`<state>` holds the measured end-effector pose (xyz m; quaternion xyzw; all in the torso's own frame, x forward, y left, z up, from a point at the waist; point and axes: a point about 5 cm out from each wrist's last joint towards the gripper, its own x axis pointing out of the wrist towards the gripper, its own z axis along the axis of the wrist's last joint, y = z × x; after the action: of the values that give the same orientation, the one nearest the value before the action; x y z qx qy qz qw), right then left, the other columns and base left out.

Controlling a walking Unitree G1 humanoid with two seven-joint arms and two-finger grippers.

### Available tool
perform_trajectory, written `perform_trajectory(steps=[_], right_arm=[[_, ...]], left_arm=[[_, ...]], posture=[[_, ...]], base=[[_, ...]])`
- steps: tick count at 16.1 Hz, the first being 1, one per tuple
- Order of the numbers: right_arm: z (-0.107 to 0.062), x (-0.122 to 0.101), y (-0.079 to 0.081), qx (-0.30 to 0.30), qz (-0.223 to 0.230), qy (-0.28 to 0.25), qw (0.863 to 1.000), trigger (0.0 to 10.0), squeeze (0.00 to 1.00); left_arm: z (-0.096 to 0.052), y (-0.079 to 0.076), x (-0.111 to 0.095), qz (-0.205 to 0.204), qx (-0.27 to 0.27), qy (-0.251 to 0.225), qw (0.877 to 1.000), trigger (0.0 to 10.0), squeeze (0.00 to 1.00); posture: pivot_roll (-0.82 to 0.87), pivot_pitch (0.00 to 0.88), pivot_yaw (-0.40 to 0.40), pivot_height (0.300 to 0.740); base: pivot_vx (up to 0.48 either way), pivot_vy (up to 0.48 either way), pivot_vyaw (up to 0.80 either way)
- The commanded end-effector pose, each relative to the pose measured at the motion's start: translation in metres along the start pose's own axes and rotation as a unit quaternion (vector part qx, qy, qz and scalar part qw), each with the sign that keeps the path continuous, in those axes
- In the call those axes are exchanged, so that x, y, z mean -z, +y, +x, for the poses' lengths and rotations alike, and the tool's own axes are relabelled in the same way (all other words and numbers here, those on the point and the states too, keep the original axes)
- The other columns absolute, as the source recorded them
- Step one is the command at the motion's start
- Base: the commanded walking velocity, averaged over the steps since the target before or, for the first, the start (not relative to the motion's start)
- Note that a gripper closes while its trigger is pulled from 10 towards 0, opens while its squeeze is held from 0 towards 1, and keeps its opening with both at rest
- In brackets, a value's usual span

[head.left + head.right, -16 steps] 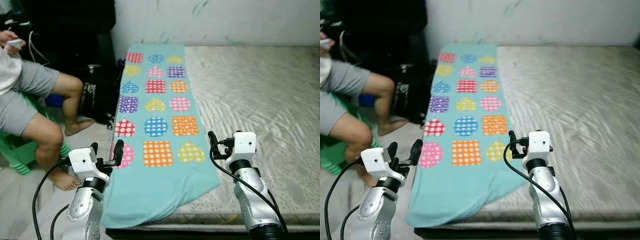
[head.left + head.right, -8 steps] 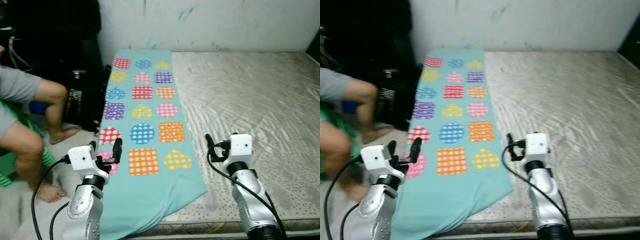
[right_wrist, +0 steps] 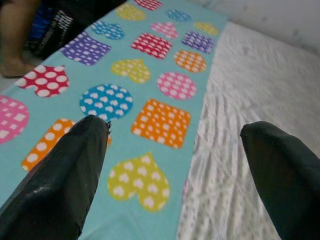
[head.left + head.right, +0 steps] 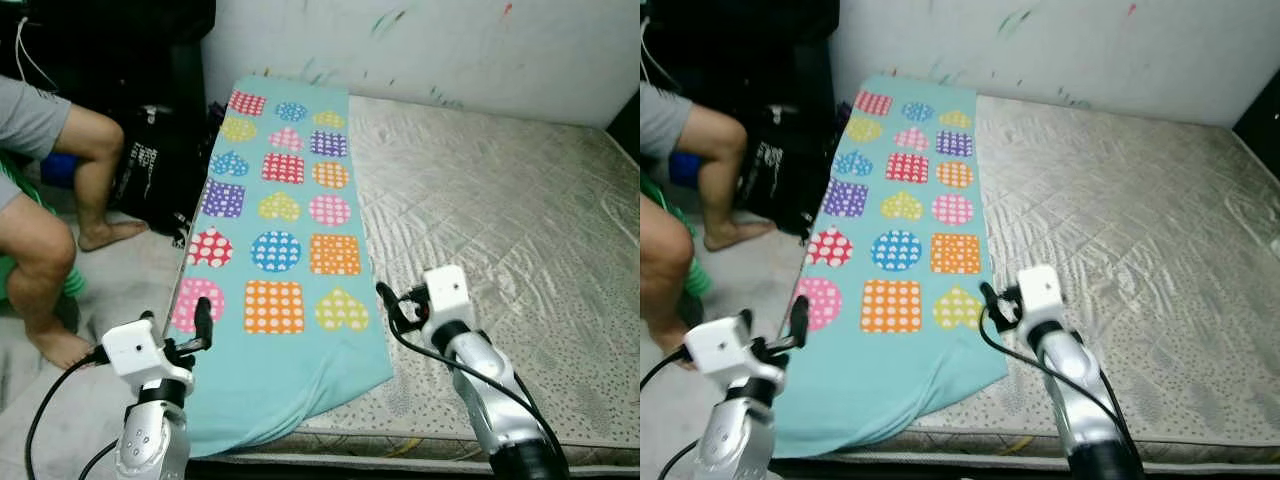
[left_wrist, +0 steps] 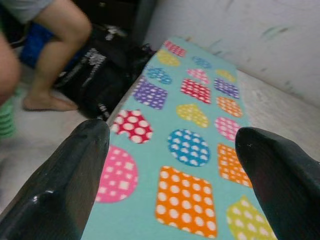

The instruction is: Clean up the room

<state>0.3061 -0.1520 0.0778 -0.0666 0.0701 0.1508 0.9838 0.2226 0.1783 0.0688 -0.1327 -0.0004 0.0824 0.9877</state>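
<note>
A teal blanket (image 4: 275, 250) printed with dotted hearts, circles and squares lies flat along the left side of a bare mattress (image 4: 500, 200), its near end hanging over the front edge. My left gripper (image 4: 178, 320) hovers open above the blanket's near left corner, holding nothing; in the left wrist view its fingers (image 5: 65, 180) frame the pink and orange shapes. My right gripper (image 4: 395, 300) is open too, at the blanket's near right edge where it meets the mattress, over the yellow heart (image 3: 137, 182).
A person sits at the left, with bare legs (image 4: 45, 250) and feet on the floor beside the bed. A black bag (image 4: 150, 170) leans against the bed's left side. A marked white wall (image 4: 450, 45) runs behind the mattress.
The camera has shifted, so the bed sits differently in the picture. Both arms show lower and nearer the blanket's near end. The blanket lies as before, and both grippers stay open.
</note>
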Motion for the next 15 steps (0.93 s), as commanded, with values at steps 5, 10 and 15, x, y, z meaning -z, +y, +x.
perform_trajectory(steps=[5,10,15], right_arm=[[-0.002,0.000,0.009,0.003,0.024,-0.004,1.000,10.0,0.00],[-0.022,0.006,-0.002,0.092,0.037,-0.026,0.995,10.0,0.00],[-0.033,-0.005,-0.021,0.165,0.026,-0.063,0.984,10.0,0.00]], left_arm=[[0.014,-0.009,-0.010,0.007,0.038,-0.009,0.999,10.0,0.00],[0.030,-0.025,-0.012,0.027,0.117,0.017,0.993,10.0,0.00],[0.030,-0.030,-0.013,0.038,0.156,0.039,0.986,10.0,0.00]], posture=[[0.08,0.113,-0.062,0.740],[0.02,0.124,0.072,0.740],[0.01,0.163,0.121,0.740]], base=[[0.000,0.000,0.00],[0.000,0.000,0.00],[0.000,0.000,0.00]])
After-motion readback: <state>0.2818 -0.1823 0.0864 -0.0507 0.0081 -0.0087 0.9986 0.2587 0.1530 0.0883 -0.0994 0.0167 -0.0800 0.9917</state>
